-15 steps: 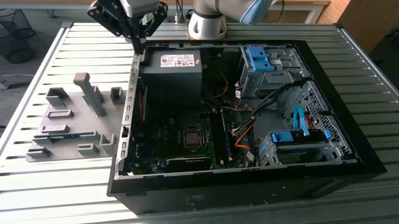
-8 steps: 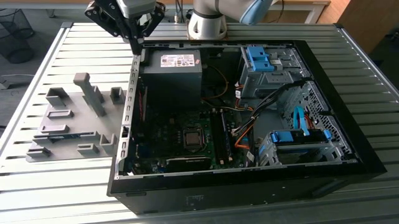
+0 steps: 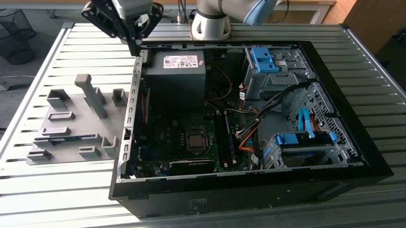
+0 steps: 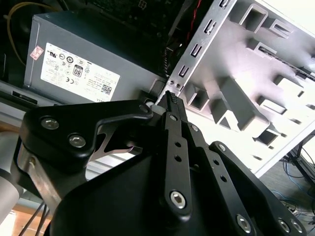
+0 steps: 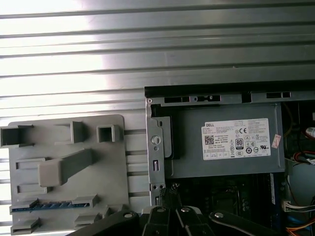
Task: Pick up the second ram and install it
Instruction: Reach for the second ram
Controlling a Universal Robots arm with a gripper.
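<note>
The second ram [image 3: 63, 139] is a thin blue stick lying flat in a slot near the front of the grey holder plate [image 3: 79, 107], on the exterior view's left of the open computer case [image 3: 254, 190]. In the first wrist view the ram [image 5: 42, 205] shows as a blue strip between two grey blocks. My gripper [image 3: 136, 51] hangs above the case's rear corner by the power supply [image 3: 174, 71], well behind the ram. Its fingers are shut with nothing between them, and in both wrist views the gripper [image 4: 170, 96] [image 5: 170, 191] tapers to a closed tip.
The case lies open on a slatted metal table [image 3: 63, 194]. Inside are the motherboard [image 3: 184, 137] with long memory slots [image 3: 222, 137], loose cables, and drive bays with bright blue clips [image 3: 263, 59]. Tall grey blocks [image 3: 94, 95] stand on the holder plate.
</note>
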